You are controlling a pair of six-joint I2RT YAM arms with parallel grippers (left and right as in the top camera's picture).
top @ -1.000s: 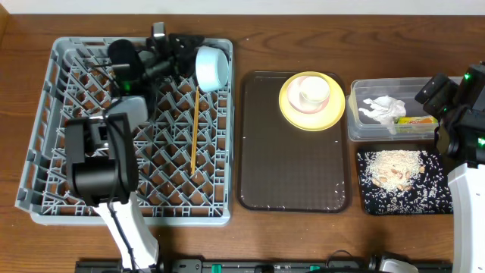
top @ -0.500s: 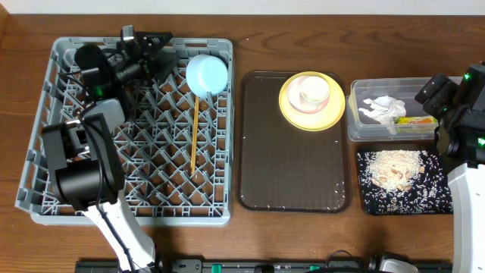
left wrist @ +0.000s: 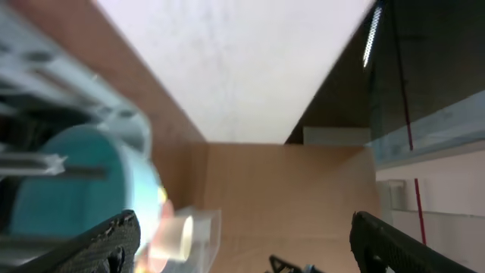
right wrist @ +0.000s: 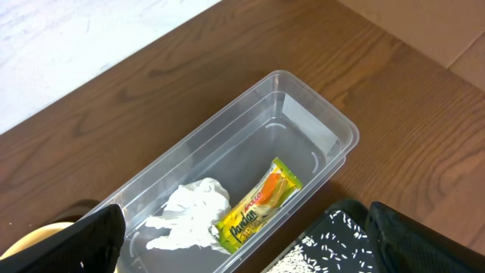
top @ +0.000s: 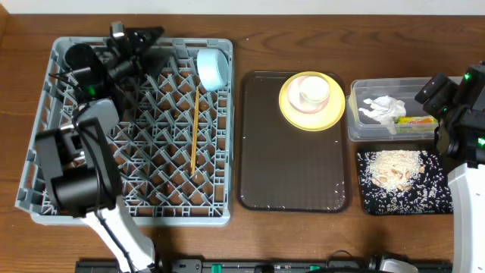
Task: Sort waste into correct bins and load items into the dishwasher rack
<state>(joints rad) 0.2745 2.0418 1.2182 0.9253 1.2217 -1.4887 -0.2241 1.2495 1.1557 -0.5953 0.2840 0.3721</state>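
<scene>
The light blue bowl point(top: 212, 67) stands on its edge among the pegs at the back right of the grey dishwasher rack point(top: 129, 218). It fills the left of the left wrist view as the blue bowl point(left wrist: 76, 182). My left gripper point(top: 140, 38) hangs open and empty over the rack's back edge, left of the bowl and apart from it. Chopsticks point(top: 195, 129) lie in the rack. A yellow plate point(top: 330, 115) carries a cream-white bowl point(top: 311, 92). The clear tub point(right wrist: 333, 125) holds the napkin point(right wrist: 189, 216) and the wrapper point(right wrist: 258, 205). My right gripper point(right wrist: 250, 250) is open above it.
The brown serving tray point(top: 295, 174) lies between the rack and the bins, with the plate on its back right corner. The black tray point(top: 402, 199) with rice scraps point(top: 394, 168) sits in front of the clear tub point(top: 356, 125). My right arm point(top: 462, 129) stands at the table's right edge.
My left gripper has opened and let go of the blue bowl, then drawn back to the left along the rack's rear edge. The bowl stays on its edge. The right arm has not moved.
</scene>
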